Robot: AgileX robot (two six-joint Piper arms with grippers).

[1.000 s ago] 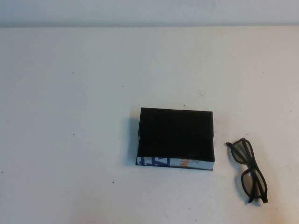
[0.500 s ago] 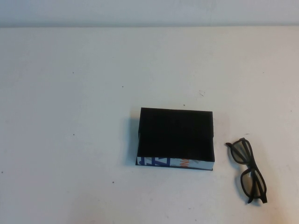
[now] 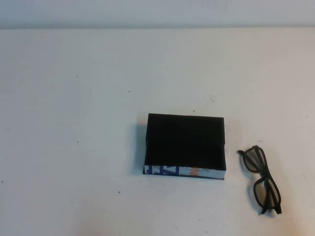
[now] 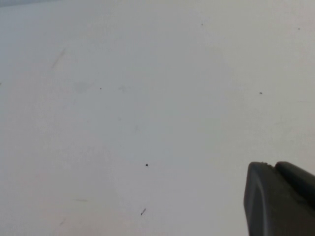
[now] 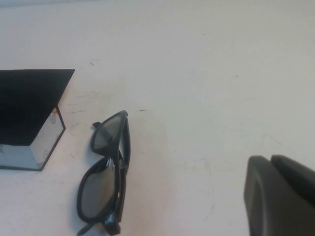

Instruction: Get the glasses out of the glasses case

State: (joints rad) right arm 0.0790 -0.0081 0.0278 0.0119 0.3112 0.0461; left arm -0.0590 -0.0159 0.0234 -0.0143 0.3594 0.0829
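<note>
The glasses case (image 3: 186,142) is a shallow black box lying near the table's middle, its white printed strip facing the near edge. The black glasses (image 3: 258,176) lie folded on the table just right of the case, apart from it. In the right wrist view the glasses (image 5: 106,135) and a corner of the case (image 5: 29,103) show. My right gripper (image 5: 270,158) is shut and empty, hovering to the side of the glasses without touching them. My left gripper (image 4: 272,164) is shut and empty over bare table. Neither gripper shows in the high view.
The white table (image 3: 74,123) carries only small dark specks. Its far edge meets a pale wall (image 3: 157,12) at the back.
</note>
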